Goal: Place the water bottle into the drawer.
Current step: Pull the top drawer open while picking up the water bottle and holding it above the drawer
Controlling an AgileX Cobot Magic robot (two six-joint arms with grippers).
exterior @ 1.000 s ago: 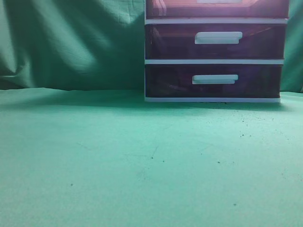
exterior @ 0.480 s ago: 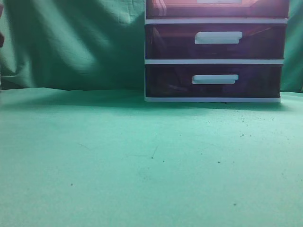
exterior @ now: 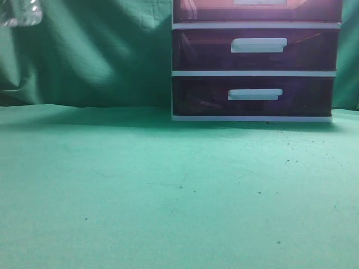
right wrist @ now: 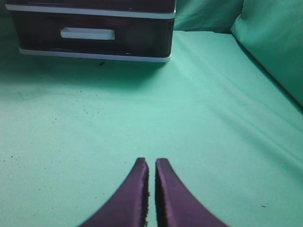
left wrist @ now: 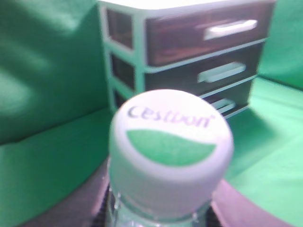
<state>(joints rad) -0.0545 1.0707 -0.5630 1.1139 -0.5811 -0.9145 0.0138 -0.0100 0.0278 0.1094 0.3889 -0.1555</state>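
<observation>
So the clear plastic water bottle with white-and-green cap [left wrist: 170,151] probably sits clenched in the left hand, fingers hidden, facing the closed reddish-pink translucent drawer [left wrist: 203,32]. Right hand [right wrist: 151,163] is pinched closed, empty, above the green tabletop [right wrist: 213,123].

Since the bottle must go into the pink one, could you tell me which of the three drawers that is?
It is the top drawer, reddish-pink and cut off by the upper edge of the exterior view; the middle drawer and bottom drawer beneath it are dark purple.

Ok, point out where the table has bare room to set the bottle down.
The green cloth lies bare from the drawer unit forward to the near edge, and leftward beside the unit. The right hand hangs over its own open patch. Only the far right is occupied, by the unit.
</observation>
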